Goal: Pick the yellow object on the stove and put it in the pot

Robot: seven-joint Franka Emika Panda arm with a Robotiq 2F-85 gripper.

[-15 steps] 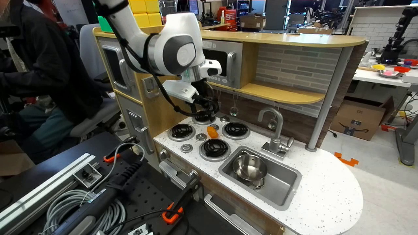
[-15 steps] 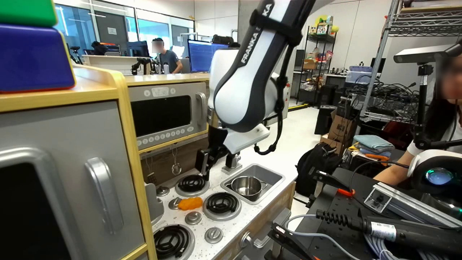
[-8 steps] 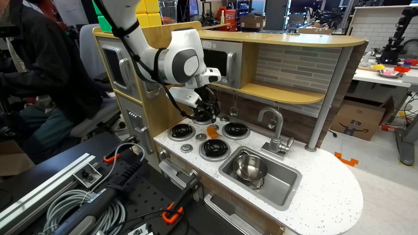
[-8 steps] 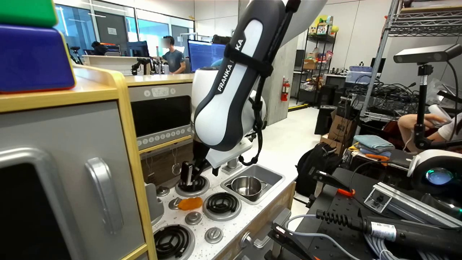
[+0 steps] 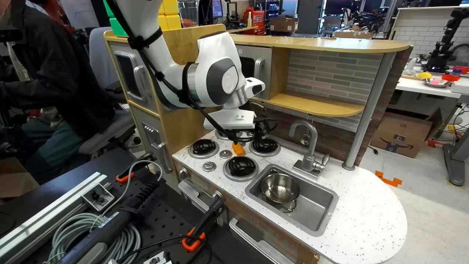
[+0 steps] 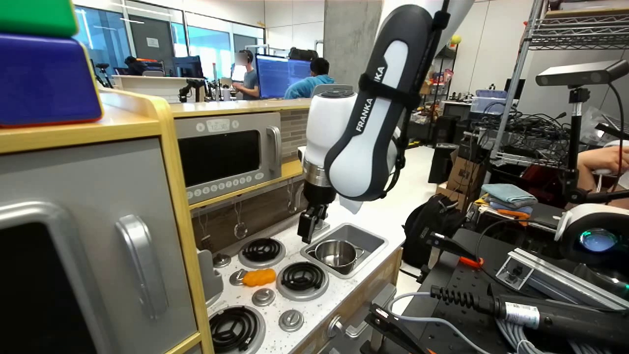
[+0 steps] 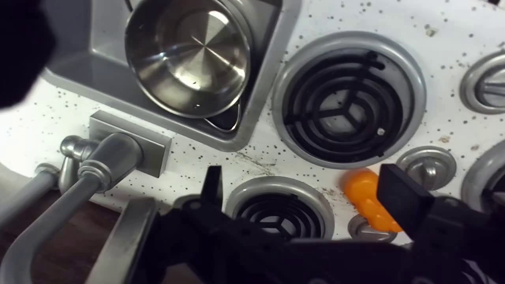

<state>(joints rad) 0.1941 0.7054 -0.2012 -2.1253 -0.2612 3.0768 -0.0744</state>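
Wrist view has the gripper (image 7: 302, 183) with its jaws spread far apart and nothing held between them, presumably so they can pass either side of a small thing; in an exterior view it hangs clear above the stove (image 6: 271, 314), which leaves room to line up first. Below and to one side lies the yellow object (image 7: 365, 197), decidedly orange to the eye, on the stove and, in the wrist view, partly hidden by one jaw. Because it shows at the edge of the gap and not the middle, a sideways shift before coming down seems called for. It lies between burners (image 7: 344, 110), not on them, with one end overlapping a knob (image 7: 361, 232); whether it rests on the knob or merely against it I cannot tell, but it might rock there when pinched. Farther out, the pot (image 6: 336, 253) stands in the sink (image 5: 311, 209), mouth upward for a drop from above, and at the end by the burners, so the carry should be short.
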